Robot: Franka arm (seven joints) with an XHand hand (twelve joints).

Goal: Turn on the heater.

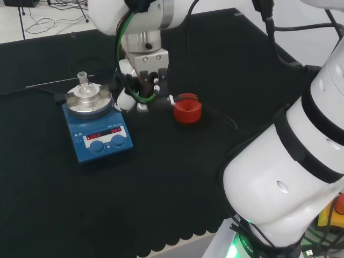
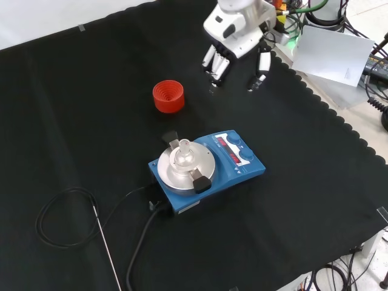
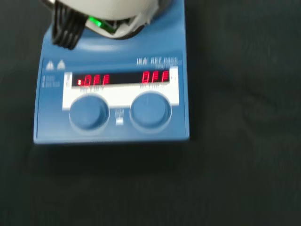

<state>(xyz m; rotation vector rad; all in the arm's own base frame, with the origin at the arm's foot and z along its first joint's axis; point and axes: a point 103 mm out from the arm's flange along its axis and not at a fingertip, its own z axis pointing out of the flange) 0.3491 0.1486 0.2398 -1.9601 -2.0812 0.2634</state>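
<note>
The heater (image 1: 99, 134) is a blue box with a round silver plate (image 2: 182, 170) and a small clear flask (image 2: 183, 151) on top. Its front panel (image 3: 117, 106) carries two blue knobs (image 3: 88, 113) (image 3: 150, 110) under lit red digits. My hand (image 1: 129, 97) hangs above the cloth just right of the heater in the head view. In the front view the hand (image 2: 233, 33) is beyond the heater, its fingers (image 2: 215, 60) pointing down, relaxed and apart, touching nothing. A blurred white part of the hand (image 3: 103, 12) shows in the wrist view.
A red ribbed ring stand (image 1: 187, 109) (image 2: 168, 96) sits on the cloth left of the hand and beyond the heater in the front view. A black cable (image 2: 60, 212) and a thin metal rod (image 2: 109, 242) lie near the heater's back. The arm's white links (image 1: 290, 161) stand at the head view's right.
</note>
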